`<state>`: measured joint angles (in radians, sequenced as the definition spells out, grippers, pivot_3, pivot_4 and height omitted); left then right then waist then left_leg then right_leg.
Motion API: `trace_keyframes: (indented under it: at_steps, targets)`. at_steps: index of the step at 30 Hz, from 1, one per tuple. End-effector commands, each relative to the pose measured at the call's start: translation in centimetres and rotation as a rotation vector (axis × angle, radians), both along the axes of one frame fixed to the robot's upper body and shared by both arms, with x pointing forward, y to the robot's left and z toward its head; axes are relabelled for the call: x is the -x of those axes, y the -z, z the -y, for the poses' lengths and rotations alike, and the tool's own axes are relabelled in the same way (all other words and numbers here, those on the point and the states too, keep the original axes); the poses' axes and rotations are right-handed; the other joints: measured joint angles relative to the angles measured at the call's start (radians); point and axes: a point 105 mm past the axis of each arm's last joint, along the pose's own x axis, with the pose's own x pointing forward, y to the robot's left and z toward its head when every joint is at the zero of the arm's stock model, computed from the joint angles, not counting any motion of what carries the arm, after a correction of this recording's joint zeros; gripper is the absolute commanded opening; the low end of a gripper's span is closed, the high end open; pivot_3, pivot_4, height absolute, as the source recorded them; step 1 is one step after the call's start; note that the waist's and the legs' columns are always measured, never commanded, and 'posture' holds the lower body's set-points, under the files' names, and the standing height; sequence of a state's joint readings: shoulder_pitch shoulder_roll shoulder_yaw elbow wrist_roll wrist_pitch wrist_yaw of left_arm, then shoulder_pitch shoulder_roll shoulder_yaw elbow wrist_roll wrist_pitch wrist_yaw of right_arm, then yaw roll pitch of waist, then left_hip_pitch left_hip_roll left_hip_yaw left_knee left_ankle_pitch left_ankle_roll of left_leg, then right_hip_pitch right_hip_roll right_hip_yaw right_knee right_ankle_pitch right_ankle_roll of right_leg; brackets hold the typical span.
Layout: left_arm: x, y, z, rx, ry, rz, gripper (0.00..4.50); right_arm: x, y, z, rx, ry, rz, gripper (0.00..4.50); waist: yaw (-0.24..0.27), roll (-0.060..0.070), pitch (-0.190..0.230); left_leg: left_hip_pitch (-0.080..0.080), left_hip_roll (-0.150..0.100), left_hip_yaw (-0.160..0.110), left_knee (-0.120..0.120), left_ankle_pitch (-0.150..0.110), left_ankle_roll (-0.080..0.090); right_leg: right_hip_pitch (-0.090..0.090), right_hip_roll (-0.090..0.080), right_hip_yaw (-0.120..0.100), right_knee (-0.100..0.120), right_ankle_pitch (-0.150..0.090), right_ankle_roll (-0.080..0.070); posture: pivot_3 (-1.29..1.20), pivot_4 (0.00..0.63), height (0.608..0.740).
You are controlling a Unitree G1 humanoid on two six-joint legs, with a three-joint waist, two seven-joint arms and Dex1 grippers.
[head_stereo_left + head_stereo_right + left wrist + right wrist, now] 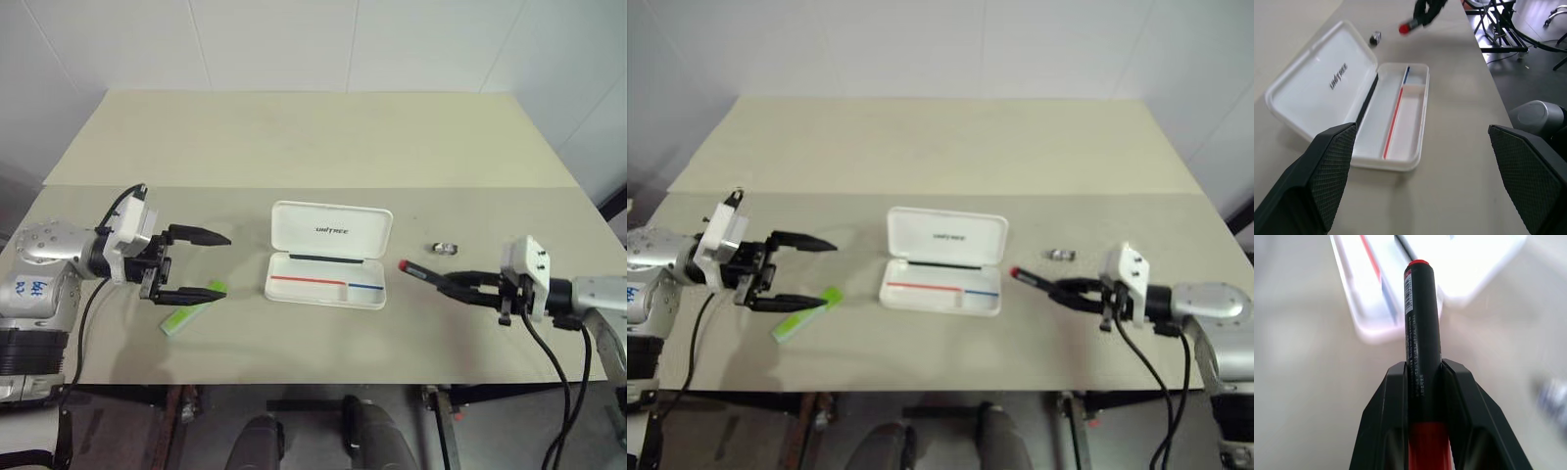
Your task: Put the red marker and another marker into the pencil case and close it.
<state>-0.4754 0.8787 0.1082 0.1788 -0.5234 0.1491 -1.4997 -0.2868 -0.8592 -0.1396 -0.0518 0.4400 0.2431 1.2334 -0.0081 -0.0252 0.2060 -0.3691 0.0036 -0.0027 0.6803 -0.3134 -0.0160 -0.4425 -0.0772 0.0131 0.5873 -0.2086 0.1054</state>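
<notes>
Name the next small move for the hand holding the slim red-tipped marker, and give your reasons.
Probably the right hand should carry the slim dark-barrelled red marker leftward over the open white plastic pencil case. The hand is shut on the marker, its red tip points at the case, and the case's tray lies open just beyond it.

My arms are silver-grey metal, rounded at the joints; each ends in a white boxy wrist block carrying a gripper of two black fingers; the left gripper (196, 264) has long tapered fingers (1327, 176) with a fine cross-hatched texture on the inner pads; the right gripper (446, 282) has the same black fingers (1386, 431), smooth and angular on the outside; black cables loop from both wrists down past the forearms; blue handwritten marks sit on my left forearm shell.
</notes>
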Motion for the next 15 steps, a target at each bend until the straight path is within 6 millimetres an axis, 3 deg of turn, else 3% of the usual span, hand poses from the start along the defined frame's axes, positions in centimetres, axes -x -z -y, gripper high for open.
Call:
trace_keyframes:
  at_steps: [1, 6, 10, 15]
  targets:
    - [0.1, -0.4, -0.8, -0.007, -0.023, 0.039, 4.50, 0.5, -2.3, -3.7, -0.047, -0.130, 0.061, 0.61, 0.001, 0.000, 0.000, 0.000, 0.000, 0.000, 0.000, 0.000, 0.000, 0.000, 0.000, 0.000, 0.000, 0.000, 0.000, 0.00, 0.150, 0.740]
    - [0.1, 0.1, -1.1, -0.009, -0.061, 0.035, 4.50, 0.2, -2.2, -7.5, -0.093, -0.242, 0.042, 0.61, 0.007, 0.000, 0.000, -0.001, 0.000, -0.002, -0.001, 0.000, 0.000, 0.000, 0.000, -0.003, 0.000, 0.000, 0.000, 0.00, 0.150, 0.740]
    - [-0.1, 0.5, -0.7, 0.010, -0.093, 0.031, 4.50, -1.7, -0.8, -10.9, -0.075, -0.315, 0.065, 0.61, 0.001, 0.000, 0.000, -0.002, 0.000, -0.002, -0.001, -0.001, 0.000, 0.000, -0.001, -0.002, 0.000, 0.000, 0.000, 0.00, 0.150, 0.740]
    - [0.0, 0.7, -0.2, 0.023, -0.105, 0.030, 4.50, -3.7, 0.6, -12.6, -0.037, -0.347, 0.074, 0.61, 0.000, 0.000, 0.000, -0.001, 0.000, -0.002, -0.002, -0.001, -0.001, -0.001, -0.001, -0.003, 0.004, 0.000, 0.000, 0.00, 0.150, 0.740]
